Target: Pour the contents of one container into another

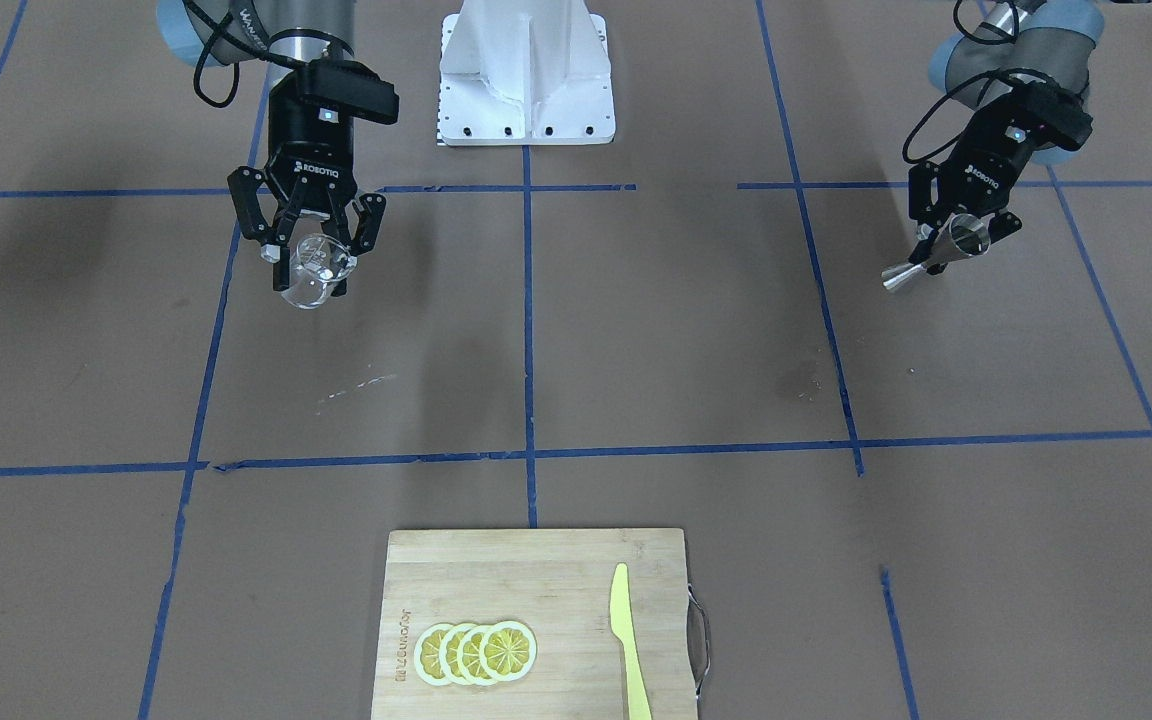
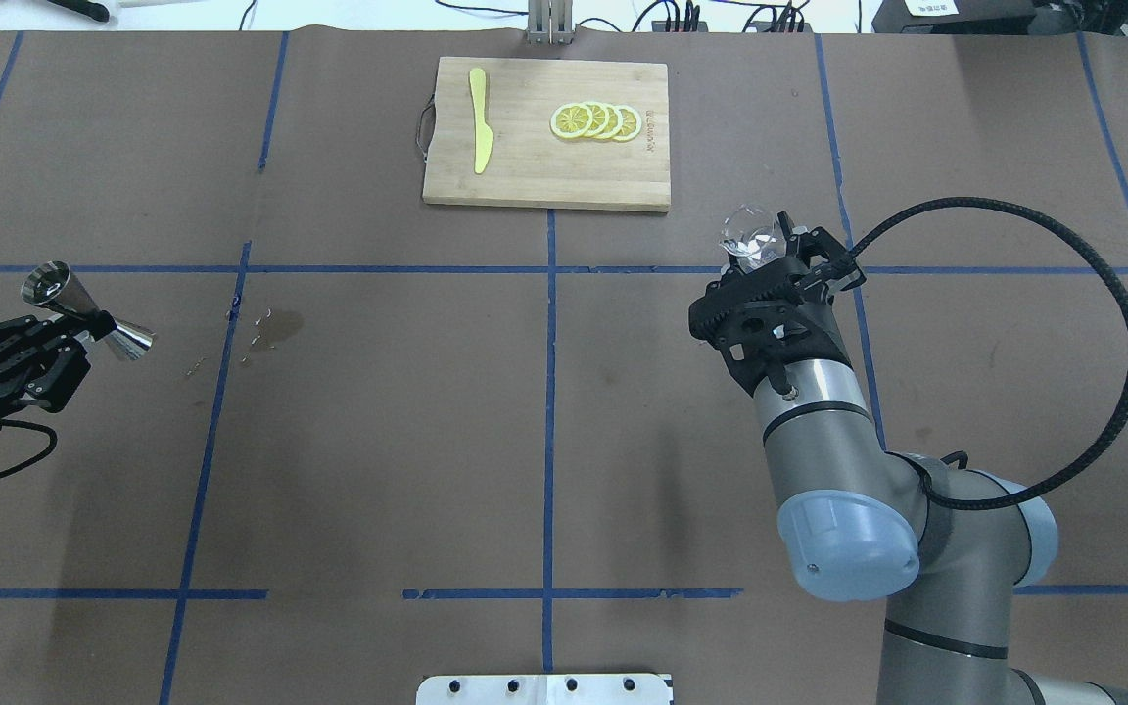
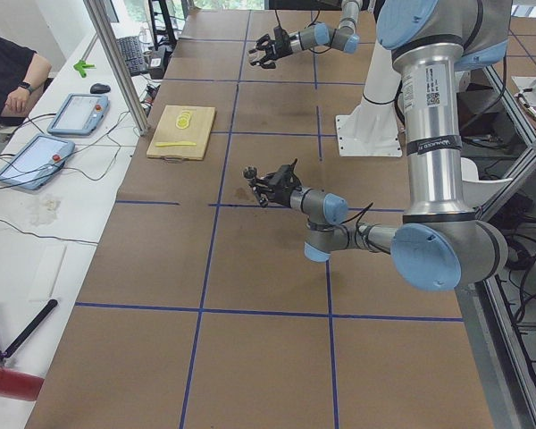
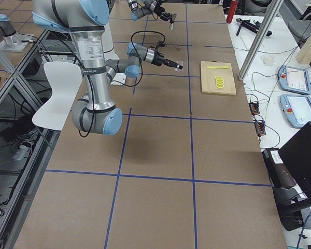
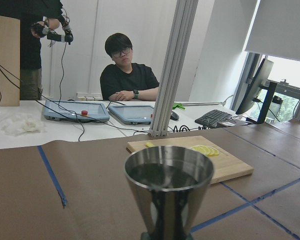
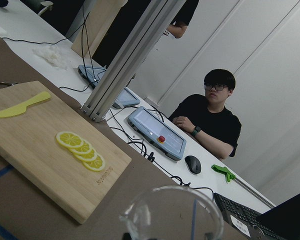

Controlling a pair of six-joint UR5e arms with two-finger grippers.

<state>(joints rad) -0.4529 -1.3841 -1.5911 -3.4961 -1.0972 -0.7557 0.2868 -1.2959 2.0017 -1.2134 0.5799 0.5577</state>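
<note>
While both arms are held out over the brown-papered table (image 1: 656,330), a glass cup (image 1: 311,285) is pinched between the fingers of the right gripper (image 1: 318,250) and a steel jigger (image 1: 904,277) is clamped at its narrow waist by the left gripper (image 1: 951,245). The cup is carried clear of the table on the robot's right side and is tipped, its mouth turned away from the robot toward the far edge. Its glass is seen as clear, and whether any liquid is held in it cannot be told. The jigger is carried on the robot's left side, close to that end of the table, and is tilted well off upright, with one open cone raised and the other lowered. Its upper bowl is shown dark and mirror-like in the left wrist view, so its contents cannot be told either.

The two containers are kept well apart, and a broad stretch of bare paper crossed by blue tape lines (image 1: 528,300) is left between them. A cutting board (image 1: 536,570) is set at the far edge, midway along it, with four overlapping lemon slices (image 1: 476,652) and a yellow knife (image 1: 626,640) laid on it. A white base plate (image 1: 526,90) is fixed at the robot's edge.
</note>
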